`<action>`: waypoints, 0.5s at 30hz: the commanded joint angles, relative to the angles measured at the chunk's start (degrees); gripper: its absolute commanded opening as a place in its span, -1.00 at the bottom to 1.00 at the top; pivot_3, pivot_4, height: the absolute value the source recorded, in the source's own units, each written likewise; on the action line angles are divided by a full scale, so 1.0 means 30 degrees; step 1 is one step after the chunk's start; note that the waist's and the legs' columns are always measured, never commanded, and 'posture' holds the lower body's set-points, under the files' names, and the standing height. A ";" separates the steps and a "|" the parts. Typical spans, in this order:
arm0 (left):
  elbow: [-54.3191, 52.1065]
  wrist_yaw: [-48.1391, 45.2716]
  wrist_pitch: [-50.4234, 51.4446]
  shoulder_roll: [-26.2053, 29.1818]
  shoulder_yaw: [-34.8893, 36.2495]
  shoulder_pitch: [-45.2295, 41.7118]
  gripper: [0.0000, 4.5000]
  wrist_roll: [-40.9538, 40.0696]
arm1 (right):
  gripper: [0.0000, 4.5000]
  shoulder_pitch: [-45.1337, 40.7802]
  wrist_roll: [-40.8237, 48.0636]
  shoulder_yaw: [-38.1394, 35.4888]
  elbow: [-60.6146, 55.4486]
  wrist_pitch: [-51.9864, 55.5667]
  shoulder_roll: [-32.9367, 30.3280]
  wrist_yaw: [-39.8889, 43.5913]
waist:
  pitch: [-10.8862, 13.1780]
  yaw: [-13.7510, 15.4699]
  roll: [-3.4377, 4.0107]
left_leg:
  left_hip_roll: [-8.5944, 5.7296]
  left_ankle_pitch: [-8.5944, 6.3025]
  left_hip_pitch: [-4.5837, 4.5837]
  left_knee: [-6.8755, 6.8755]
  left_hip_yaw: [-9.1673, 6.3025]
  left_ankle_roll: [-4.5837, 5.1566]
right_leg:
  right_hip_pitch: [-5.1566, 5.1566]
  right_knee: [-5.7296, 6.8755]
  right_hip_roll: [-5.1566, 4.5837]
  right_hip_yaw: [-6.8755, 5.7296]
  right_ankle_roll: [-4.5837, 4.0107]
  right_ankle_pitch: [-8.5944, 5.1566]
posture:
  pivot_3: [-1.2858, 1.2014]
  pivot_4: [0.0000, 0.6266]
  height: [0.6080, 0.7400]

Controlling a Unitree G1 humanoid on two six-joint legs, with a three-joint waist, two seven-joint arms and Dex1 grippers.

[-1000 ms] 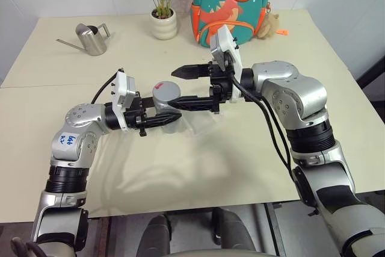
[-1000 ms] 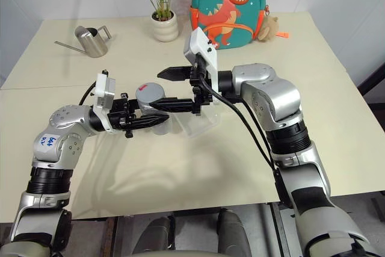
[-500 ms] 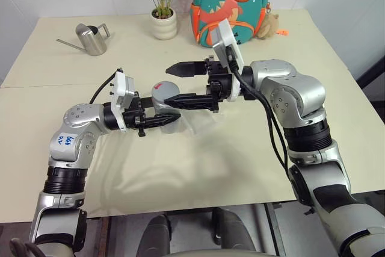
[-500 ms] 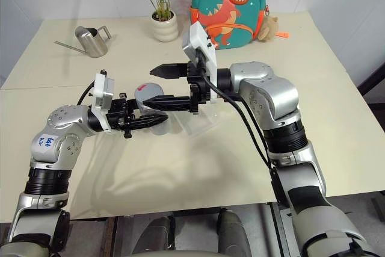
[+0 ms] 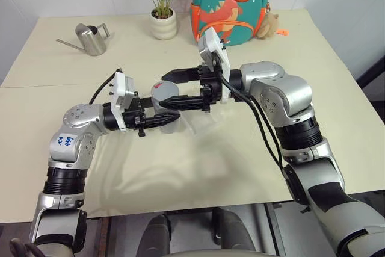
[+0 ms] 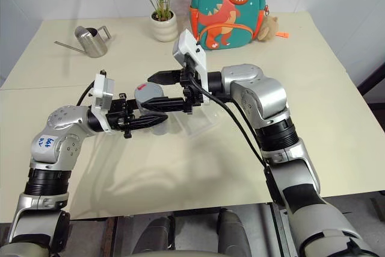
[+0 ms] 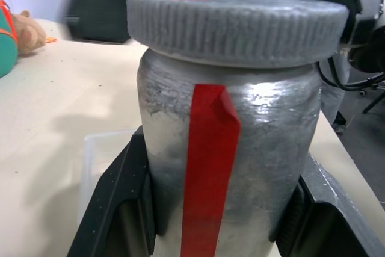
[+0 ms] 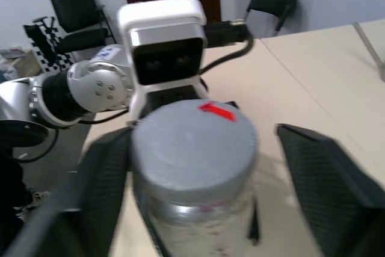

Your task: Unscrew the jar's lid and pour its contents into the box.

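1. Jar (image 7: 228, 148), silvery with a red streak down its side, is held upright above the worktop (image 5: 198, 167), near the middle of the scene.
2. Its grey ribbed lid (image 7: 237, 19) with a small red mark on top is screwed on, as wide as the jar itself.
3. From the left, the left end effector (image 5: 157, 120) points level to the right, its two black fingers (image 7: 114, 209) clenched on the jar's body below the lid.
4. From the right, the right end effector (image 5: 171, 88) points level to the left at lid height, one finger on the far side of the lid and one on the near side.
5. In the right wrist view one of its fingers (image 8: 102, 179) lies against the lid's edge while the other stands a little apart from it; I cannot tell whether it is gripping.
6. Just under and to the right of the jar, the clear plastic box (image 6: 201, 121) sits on the worktop.
7. Along the far edge stand a steel watering can (image 5: 91, 38) at left, a potted plant (image 5: 162, 4) in the middle and a dinosaur backpack (image 5: 231, 1) to its right.
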 commanded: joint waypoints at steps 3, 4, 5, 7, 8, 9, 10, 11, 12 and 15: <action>-0.0766 -0.0156 -0.0344 0.0053 0.0291 -0.0035 -0.15 -0.0335 | 0.29 -0.0475 0.1520 -0.1691 -0.0672 0.0203 0.0504 -0.0320 | 0.0000 0.0007 0.0000 | 0.0000 0.0000 -0.0001 0.0001 0.0000 0.0000 | 0.0001 -0.0001 0.0000 0.0000 0.0000 0.0000 | 0.03 -0.52 1.00; -0.0794 -0.0148 -0.0343 0.0065 0.0307 0.0010 -0.15 -0.0344 | 0.29 -0.0495 0.2043 -0.2122 -0.0790 0.0450 0.0610 -0.0378 | 0.0000 0.0007 0.0000 | 0.0000 0.0000 -0.0001 0.0000 0.0000 0.0000 | 0.0001 -0.0001 0.0000 0.0000 0.0000 0.0000 | 0.03 -0.52 1.00; -0.0825 -0.0145 -0.0336 0.0099 0.0341 0.0102 -0.15 -0.0365 | 0.29 -0.0491 0.2853 -0.2846 -0.0935 0.0907 0.0709 -0.0625 | 0.0000 0.0009 0.0000 | 0.0000 0.0000 -0.0001 -0.0001 0.0000 0.0000 | -0.0001 -0.0001 0.0000 0.0000 0.0000 0.0000 | 0.03 -0.52 1.00; -0.0899 -0.0124 -0.0300 0.0156 0.0396 0.0273 -0.15 -0.0407 | 0.29 -0.0354 0.3840 -0.3852 -0.1159 0.1558 0.0655 -0.1114 | 0.0001 0.0015 0.0002 | 0.0000 0.0006 -0.0003 -0.0003 0.0000 -0.0012 | 0.0000 -0.0003 -0.0001 0.0000 0.0000 0.0000 | 0.03 -0.52 1.00; -0.0909 -0.0133 -0.0297 0.0187 0.0423 0.0358 -0.15 -0.0414 | 0.29 -0.0185 0.4143 -0.4309 -0.1257 0.1771 0.0507 -0.1400 | 0.0000 0.0021 0.0001 | -0.0001 0.0009 -0.0002 -0.0002 0.0002 -0.0017 | 0.0000 -0.0002 -0.0003 0.0004 0.0000 0.0000 | 0.03 -0.52 1.00; -0.0908 -0.0142 -0.0302 0.0210 0.0432 0.0408 -0.15 -0.0417 | 0.29 -0.0021 0.4301 -0.4614 -0.1338 0.1880 0.0355 -0.1645 | 0.0000 0.0040 0.0001 | 0.0000 0.0007 -0.0002 -0.0003 0.0001 -0.0014 | 0.0001 -0.0004 -0.0001 0.0003 0.0000 0.0000 | 0.03 -0.52 1.00; -0.0917 -0.0153 -0.0313 0.0241 0.0449 0.0485 -0.15 -0.0420 | 0.29 0.0229 0.4410 -0.5007 -0.1463 0.1980 0.0141 -0.1999 | 0.0001 0.0071 0.0001 | 0.0000 0.0005 -0.0002 -0.0004 0.0001 -0.0010 | 0.0002 -0.0007 -0.0002 0.0004 0.0000 0.0000 | 0.03 -0.52 1.00; -0.0897 -0.0179 -0.0342 0.0274 0.0460 0.0536 -0.15 -0.0414 | 0.29 0.0511 0.4424 -0.5344 -0.1576 0.1989 -0.0112 -0.2328 | 0.0000 0.0091 0.0000 | 0.0000 0.0004 -0.0003 -0.0003 0.0001 -0.0008 | 0.0002 -0.0010 -0.0002 0.0003 0.0000 0.0000 | 0.03 -0.52 1.00; -0.0849 -0.0224 -0.0380 0.0324 0.0490 0.0594 -0.15 -0.0409 | 0.29 0.0891 0.4434 -0.5754 -0.1712 0.2000 -0.0468 -0.2684 | 0.0000 0.0117 0.0000 | -0.0001 -0.0003 -0.0002 -0.0002 0.0001 0.0004 | 0.0003 -0.0009 -0.0001 0.0003 0.0000 0.0000 | 0.03 -0.52 1.00; -0.0700 -0.0275 -0.0450 0.0489 0.0653 0.0682 -0.15 -0.0409 | 0.29 0.2897 0.3414 -0.6671 -0.2263 0.1118 -0.2351 -0.3388 | 0.0000 0.0280 0.0000 | -0.0001 -0.0005 -0.0002 0.0000 0.0001 0.0008 | 0.0005 -0.0008 -0.0001 0.0004 0.0000 0.0000 | 0.03 -0.52 1.00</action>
